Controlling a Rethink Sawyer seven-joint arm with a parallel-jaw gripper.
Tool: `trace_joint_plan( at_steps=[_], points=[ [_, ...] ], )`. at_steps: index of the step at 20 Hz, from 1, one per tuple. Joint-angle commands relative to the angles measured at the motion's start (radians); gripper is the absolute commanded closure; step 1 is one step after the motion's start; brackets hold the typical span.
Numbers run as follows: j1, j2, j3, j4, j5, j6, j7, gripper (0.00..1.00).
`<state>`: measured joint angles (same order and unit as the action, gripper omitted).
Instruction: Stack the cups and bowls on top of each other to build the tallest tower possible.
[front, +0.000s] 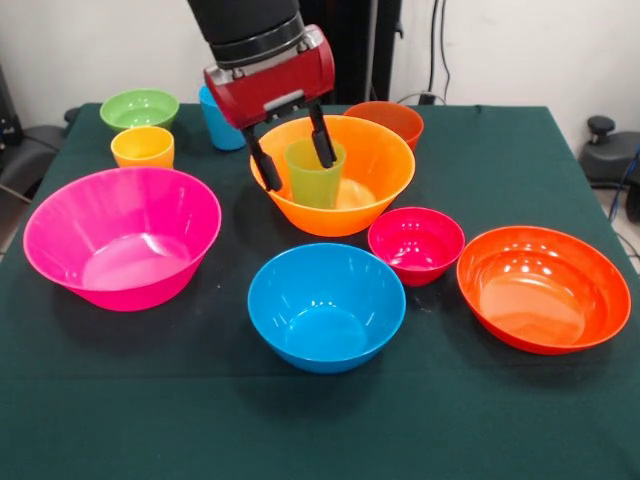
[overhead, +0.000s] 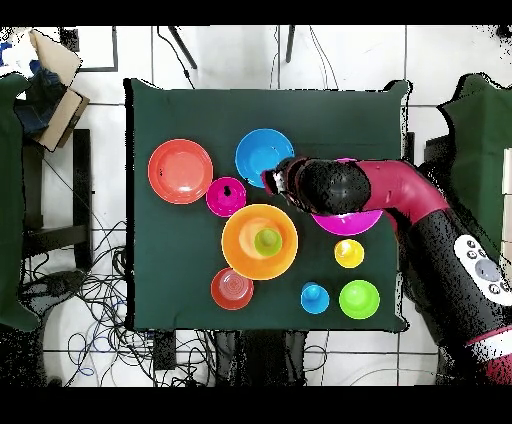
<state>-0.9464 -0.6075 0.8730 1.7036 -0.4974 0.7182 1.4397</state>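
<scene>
Gripper (front: 294, 152) found in the air by the blue bowl's edge, fingers open, not around green cup (front: 314, 178); not touching it. Cup upright inside that bowl (overhead: 240, 232), mid-table. No tower built; other bowls standing separately.

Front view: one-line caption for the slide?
Sawyer's pincer hovers open, nearer the camera than the green cup standing in the big orange bowl; other bowls and cups sit unstacked on the green table.
</scene>
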Motion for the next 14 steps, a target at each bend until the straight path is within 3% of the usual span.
trace_joint_plan(
  at_steps=[1, 9, 14],
  points=[
    [-0.046, 0.054, -0.038, 0.106, -0.019, -0.012, -0.048, 0.00],
    [-0.062, 0.119, -0.050, 0.067, -0.076, -0.058, -0.076, 0.00],
    [-0.082, 0.128, -0.039, 0.057, -0.075, -0.040, -0.096, 0.00]
  ],
)
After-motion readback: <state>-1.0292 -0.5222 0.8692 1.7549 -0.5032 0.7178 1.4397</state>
